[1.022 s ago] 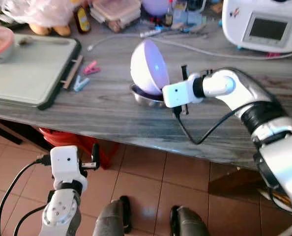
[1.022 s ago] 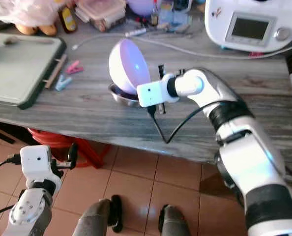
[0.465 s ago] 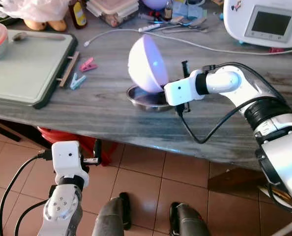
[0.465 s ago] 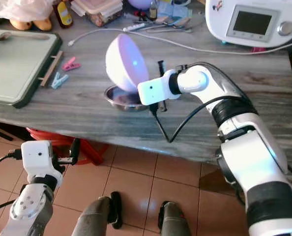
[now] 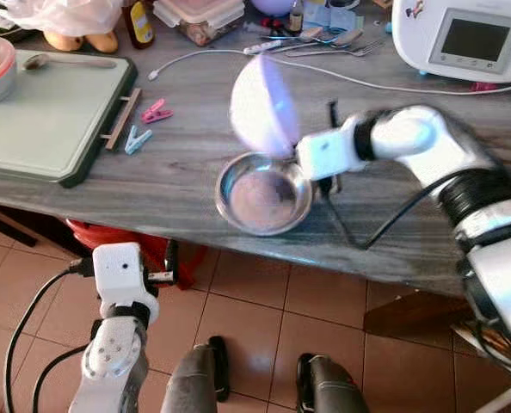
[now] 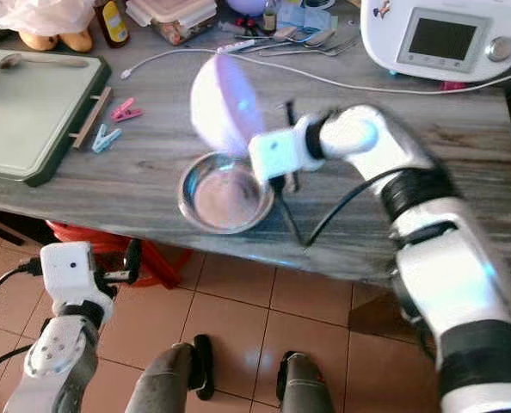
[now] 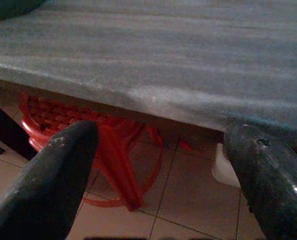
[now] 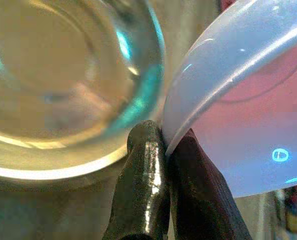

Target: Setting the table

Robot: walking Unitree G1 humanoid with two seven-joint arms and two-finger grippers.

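- R gripper [image 8: 161,150] pinches rim of white bowl [image 5: 260,103]; both black fingers [image 8: 143,185] pressed tight on the thin edge, one inside, one outside the wall.
- White bowl held tilted on edge, clear of the countertop [image 5: 187,185], directly above the far rim of the steel bowl [image 5: 262,194]. Motion blur on bowl + forearm.
- Steel bowl sits upright on counter near the front edge, looks empty.
- L gripper [image 7: 153,150] hangs just in front of the counter edge, at about counter height, fingers spread wide, nothing between them; red stool [image 7: 113,155] on the floor beyond it. Idle.
- Handling est.: white bowl prob. plastic — translucent where light passes thru the wall, so light, stiff-ish, not fragile. Smooth glossy surface = slippery; a one-point rim pinch lets it swing about the grip.
- Better hold: deeper on rim so pads get more wall, or keep the opening level to cut the torque.
- Steel bowl: rigid, light, would slide on the counter if bumped; rim is the only grab point.
- Risk: white bowl slips from the pinch, or clips the steel bowl, which sits close to the counter's edge.
- Also on counter, well apart: green cutting board [image 5: 49,120], clothes pegs [image 5: 148,125], white appliance [image 5: 466,39].
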